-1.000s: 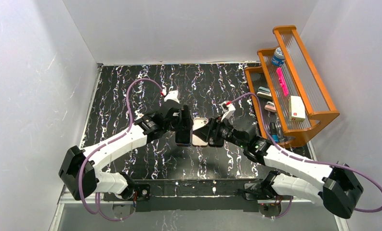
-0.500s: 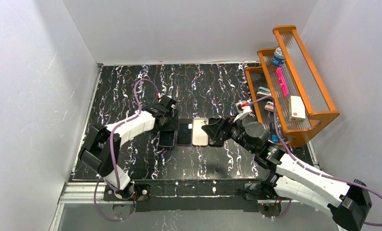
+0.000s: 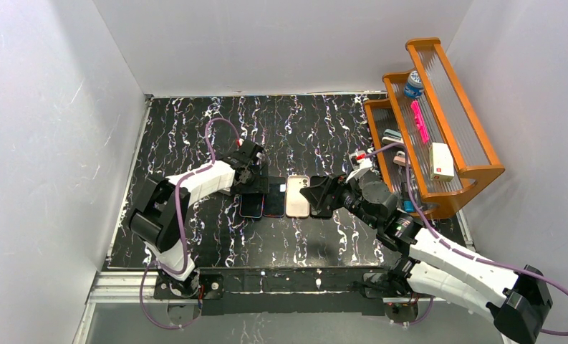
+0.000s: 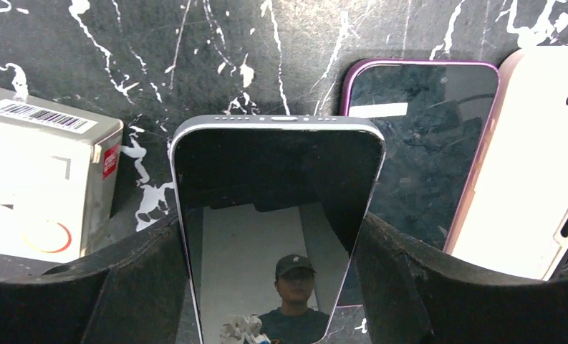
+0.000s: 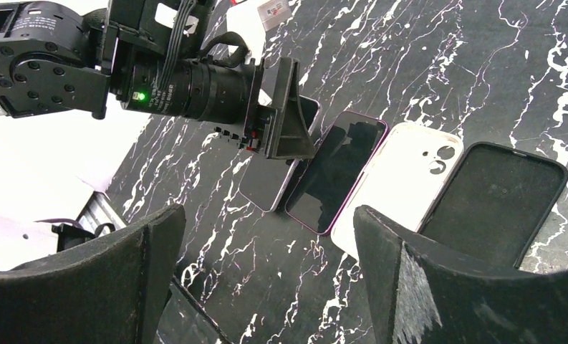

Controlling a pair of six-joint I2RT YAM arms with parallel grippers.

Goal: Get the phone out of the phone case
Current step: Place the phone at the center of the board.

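The left pincer clamps the phone by its long edges, left of the white case: rigid, slick, breakable. The right pincer gapes empty above the black phone case.

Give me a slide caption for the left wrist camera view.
Left gripper grips a silver-edged phone by its sides, beside a purple-rimmed phone and a cream case.
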